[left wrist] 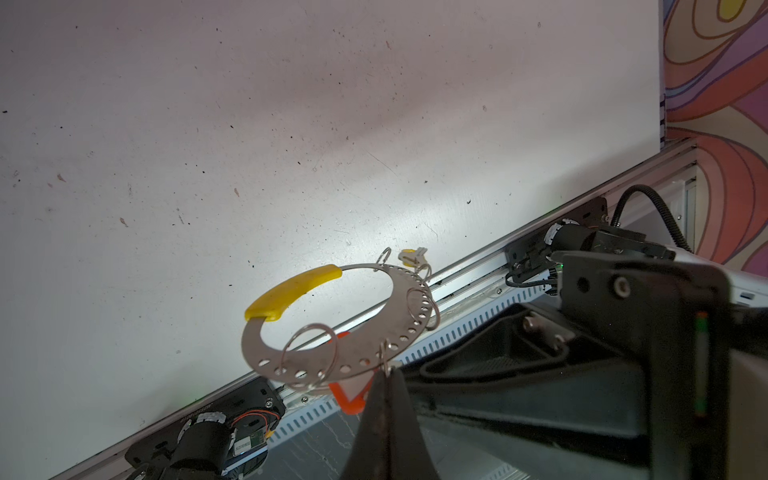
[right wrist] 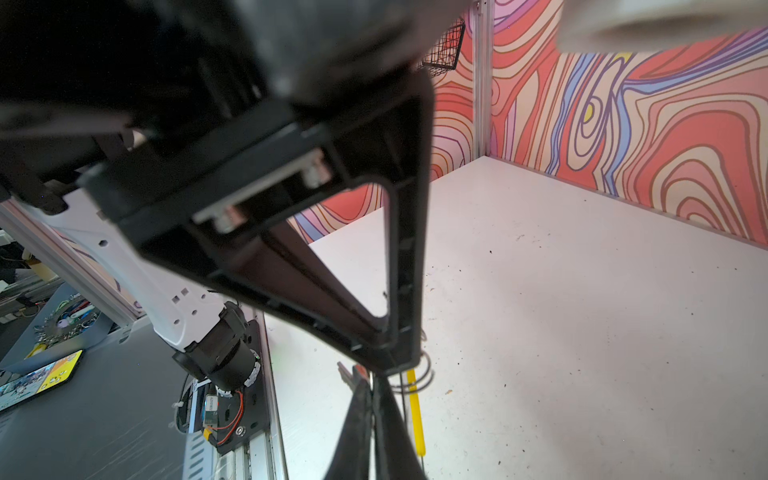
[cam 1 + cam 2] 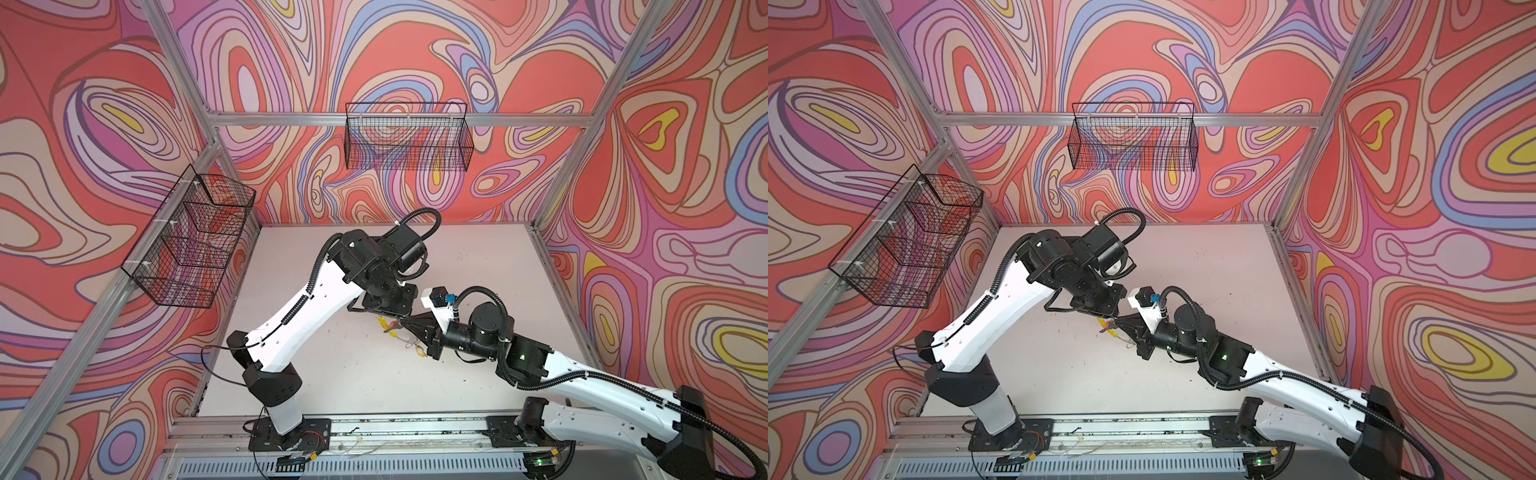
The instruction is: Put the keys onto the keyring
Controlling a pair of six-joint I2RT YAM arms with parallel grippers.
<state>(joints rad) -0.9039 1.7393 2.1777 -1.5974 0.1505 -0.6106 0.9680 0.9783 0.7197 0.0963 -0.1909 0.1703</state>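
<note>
Left gripper pinches keyring by its thin rim; right gripper clenched near red tag, hold unclear. Risk: keyring twists or slips under threading push

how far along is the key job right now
Looks done: the yellow-tagged key seems to sit on a small ring of the keyring, though it's tiny. In hand: left gripper holds the keyring up; right gripper is shut beside the red-tagged key. Left: getting that red one on, as far as shows.
</note>
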